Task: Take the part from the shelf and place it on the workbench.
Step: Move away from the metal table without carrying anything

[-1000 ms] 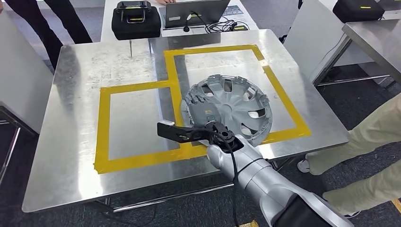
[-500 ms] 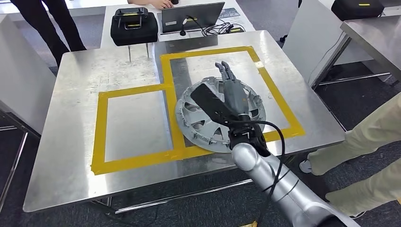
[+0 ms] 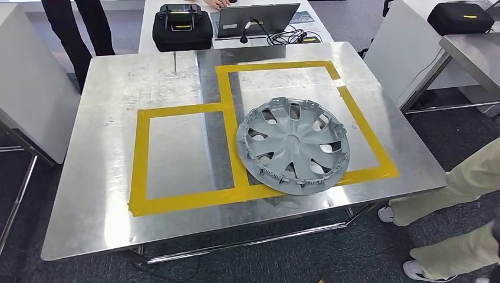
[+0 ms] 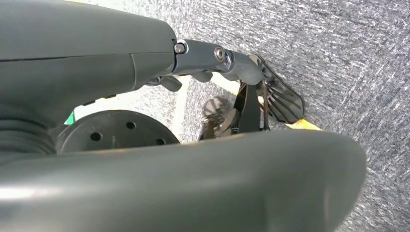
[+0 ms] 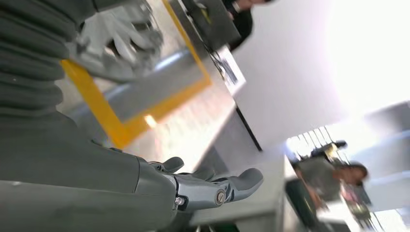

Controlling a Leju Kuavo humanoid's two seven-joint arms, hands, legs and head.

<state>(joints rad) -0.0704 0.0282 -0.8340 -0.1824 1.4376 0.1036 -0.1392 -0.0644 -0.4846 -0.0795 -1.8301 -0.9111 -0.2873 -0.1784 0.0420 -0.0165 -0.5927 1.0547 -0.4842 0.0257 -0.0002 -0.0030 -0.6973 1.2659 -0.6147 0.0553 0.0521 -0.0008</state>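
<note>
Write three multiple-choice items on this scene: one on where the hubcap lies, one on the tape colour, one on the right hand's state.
1. Where does the hubcap lie?
A. on the floor
B. on the steel workbench, across the tape of the right-hand outline
C. on the laptop

2. What colour is the tape?
A. yellow
B. red
C. blue

3. What is the right hand doing?
A. gripping the hubcap
B. holding a cable
C. holding nothing, off the hubcap

Answers: 1 B, its rim overlaps the tape lines; 2 A, yellow outlines; 3 C, its fingers are bare in the right wrist view.
</note>
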